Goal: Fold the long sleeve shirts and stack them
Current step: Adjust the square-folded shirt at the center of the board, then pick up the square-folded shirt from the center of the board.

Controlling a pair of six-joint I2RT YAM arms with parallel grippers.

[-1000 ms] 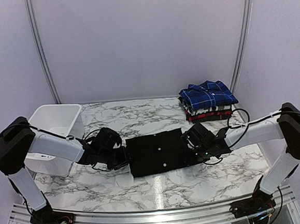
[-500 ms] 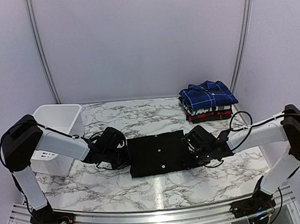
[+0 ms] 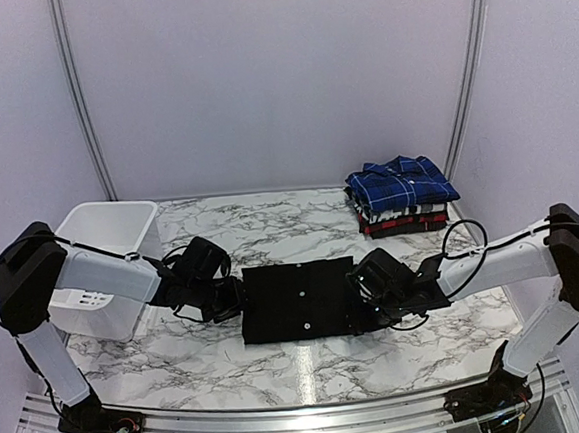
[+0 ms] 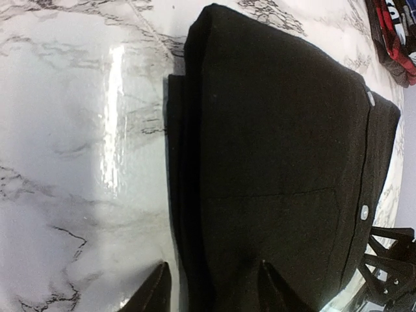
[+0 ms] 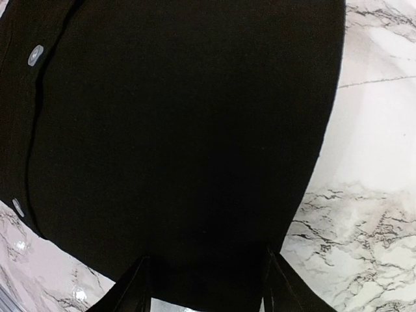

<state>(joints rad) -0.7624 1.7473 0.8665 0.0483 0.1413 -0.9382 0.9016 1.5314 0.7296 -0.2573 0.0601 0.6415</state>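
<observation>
A plain black long sleeve shirt [image 3: 298,301] lies folded into a rectangle on the marble table, buttons up. My left gripper [image 3: 234,299] is low at its left edge. In the left wrist view it [image 4: 214,289] is open, one finger over the marble and the other over the black shirt [image 4: 279,162]. At the shirt's right edge is my right gripper [image 3: 361,294], which is open too [image 5: 208,286], its fingers spread across the black cloth [image 5: 182,130]. A stack of folded plaid shirts [image 3: 401,196], blue-and-white on top, rests at the back right.
A white plastic basket [image 3: 91,237] stands at the left behind my left arm. The edge of the plaid stack [image 4: 393,39] shows in the left wrist view's top right corner. Bare marble [image 3: 312,370] runs along the near edge.
The black shirt has slid a little left and toward the near edge. My right gripper followed it leftward. My left gripper has backed off slightly to the left.
</observation>
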